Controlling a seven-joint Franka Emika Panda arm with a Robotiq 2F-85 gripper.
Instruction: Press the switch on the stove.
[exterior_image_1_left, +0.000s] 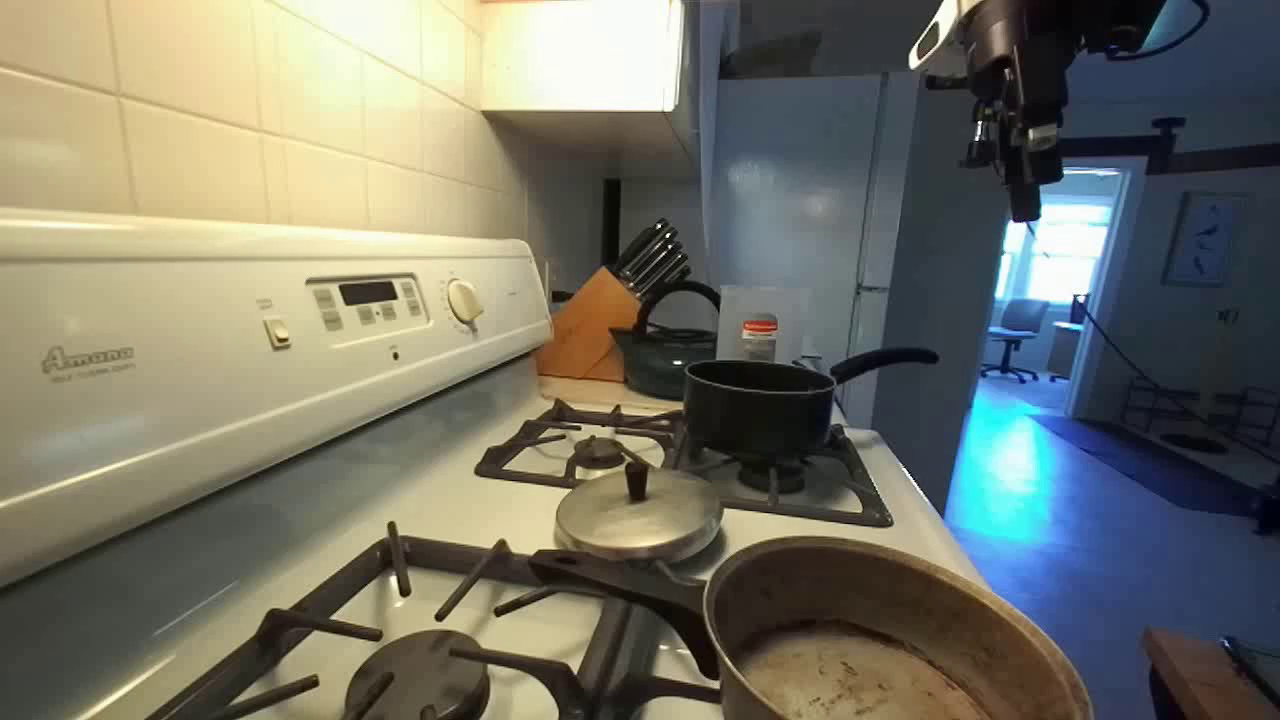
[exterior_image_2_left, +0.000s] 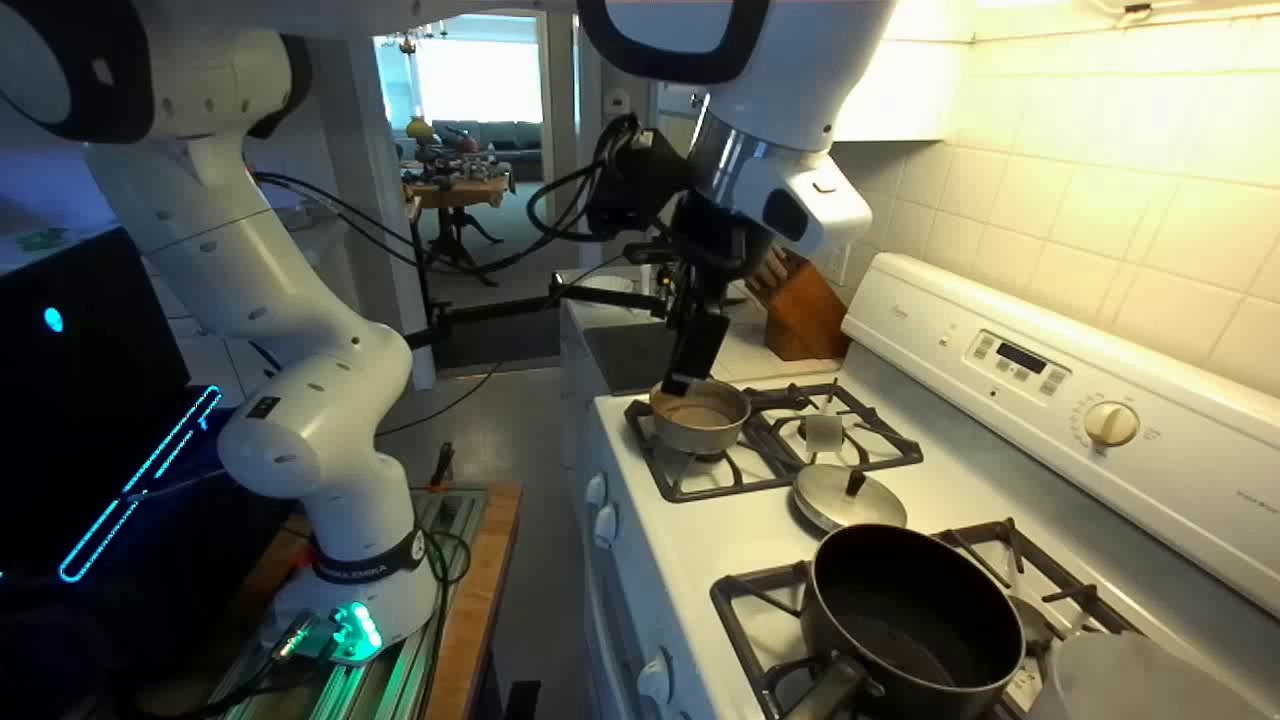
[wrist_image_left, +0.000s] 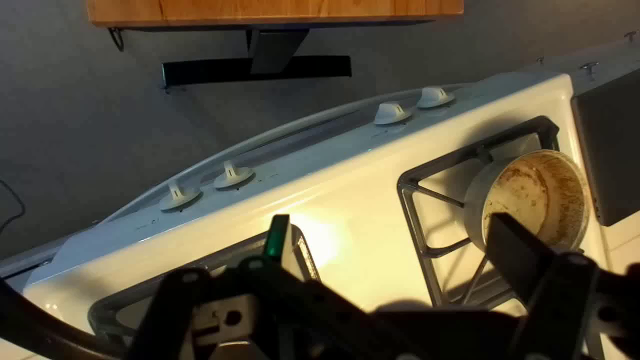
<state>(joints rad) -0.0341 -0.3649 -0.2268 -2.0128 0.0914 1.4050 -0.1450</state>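
1. Your target, the switch (exterior_image_1_left: 278, 333), sits on the tall back panel (exterior_image_1_left: 200, 400) of the stove (exterior_image_2_left: 700, 535), between the brand lettering (exterior_image_1_left: 88, 360) and the clock display (exterior_image_1_left: 369, 292), likely so that it is away from heat and spills.
2. Your gripper (wrist_image_left: 389, 220) has its fingers (wrist_image_left: 520, 250) well apart, with nothing gripped. It points down, higher than the brownish pan (exterior_image_1_left: 900, 590) and the dark pot (exterior_image_1_left: 755, 415), and well apart from the switch; probably you hold it up there so it can pass over both, the press not yet begun.
3. That spread suits grasping more than pressing. You would likely do better with the fingers together as one blunt tip, turned to face the panel.
4. The pan rests on one of the grates (wrist_image_left: 465, 156), and the pan's handle (exterior_image_1_left: 640, 590) reaches toward the back panel, perhaps so nobody snags it. The pot's handle (exterior_image_1_left: 885, 361) points frontward instead, so mind it on a low pass.
5. The lid (exterior_image_1_left: 610, 520) lies knob-up between the grates, presumably because the flat middle supports it; brushed, it could slide.
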